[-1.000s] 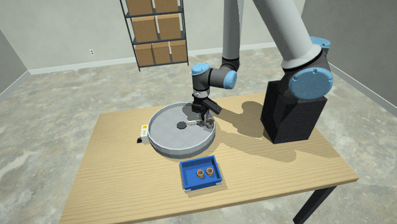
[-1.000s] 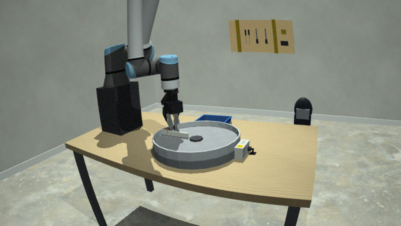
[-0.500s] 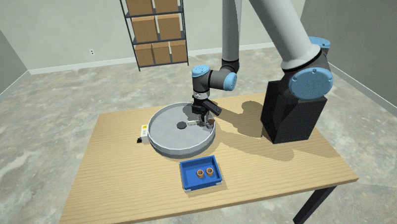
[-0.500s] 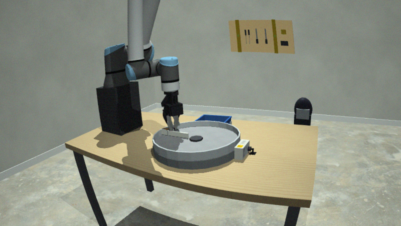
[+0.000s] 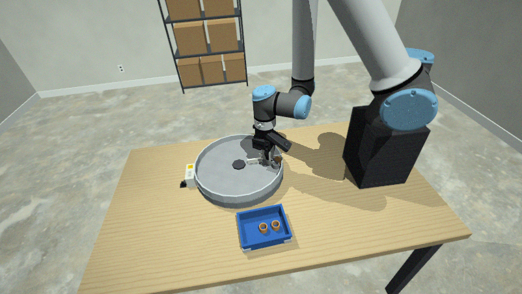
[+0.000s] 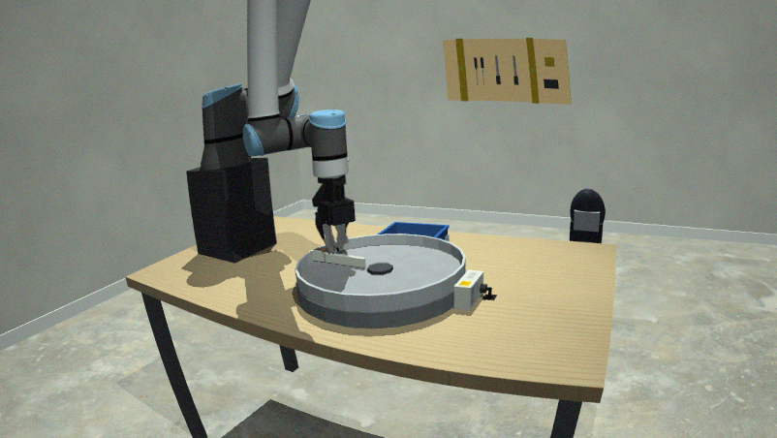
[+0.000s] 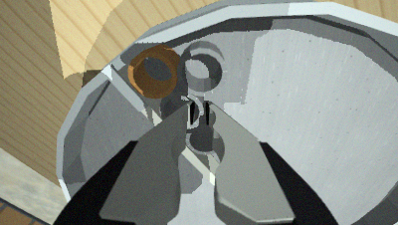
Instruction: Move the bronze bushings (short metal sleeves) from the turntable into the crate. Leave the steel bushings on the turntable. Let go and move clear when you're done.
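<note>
Clenched nearly to its narrowest with nothing in its grip, the claw [image 5: 268, 164] [image 6: 337, 250] [image 7: 200, 104] points down over the turntable [image 5: 237, 200] [image 6: 375, 302], its pale, flat-faced fingers tapering to dark-edged tips. The turntable is a matte grey, many-sided round pan with a raised rim and a dark disc [image 5: 238, 164] [image 6: 380, 267] at its middle. A thin, off-white straight strip [image 5: 253, 160] [image 6: 348, 260] stands on it beneath the claw.

One bronze bushing [image 5: 278, 159] [image 7: 153, 72], a brown, thick-walled sleeve, is on the turntable near the rim, in shadow. Just beside it stands a smooth grey steel bushing [image 7: 215, 75]. Closer to the fingertips, more grey curved shapes show, partly covered by the fingers; how many bushings they make up cannot be told.

Two orange-brown bronze sleeves [image 5: 263, 227] stand upright in the blue, straight-walled crate [image 5: 256, 210] [image 6: 416, 230]; the exterior view hides the crate's inside and part of its body behind the turntable. Fine wood grain runs along the tan surface [image 5: 164, 218] [image 6: 543, 304].
</note>
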Motion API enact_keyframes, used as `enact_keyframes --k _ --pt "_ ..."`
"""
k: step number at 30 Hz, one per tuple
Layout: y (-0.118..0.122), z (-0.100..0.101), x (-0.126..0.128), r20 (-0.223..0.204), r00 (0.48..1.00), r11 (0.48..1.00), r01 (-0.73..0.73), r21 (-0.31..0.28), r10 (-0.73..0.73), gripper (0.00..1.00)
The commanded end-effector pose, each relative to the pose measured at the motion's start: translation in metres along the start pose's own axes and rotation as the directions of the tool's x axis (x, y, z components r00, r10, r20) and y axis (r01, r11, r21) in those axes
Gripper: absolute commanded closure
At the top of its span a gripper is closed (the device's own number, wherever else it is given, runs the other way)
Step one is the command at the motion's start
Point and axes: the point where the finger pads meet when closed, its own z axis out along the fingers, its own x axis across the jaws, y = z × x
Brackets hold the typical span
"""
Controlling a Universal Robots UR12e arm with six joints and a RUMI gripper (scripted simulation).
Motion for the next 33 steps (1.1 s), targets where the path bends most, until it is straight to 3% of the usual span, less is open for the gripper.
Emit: enact_keyframes --k 1,14,15,33 --pt "0.0004 -0.0003 0.0001 0.000 1.000 1.000 0.000 -0.001 0.000 0.94" --pt "0.0004 -0.0003 0.0001 0.000 1.000 1.000 0.000 -0.001 0.000 0.94" --pt "0.0004 -0.0003 0.0001 0.000 1.000 1.000 0.000 -0.001 0.000 1.00" --pt "0.0004 -0.0003 0.0001 0.000 1.000 1.000 0.000 -0.001 0.000 1.00"
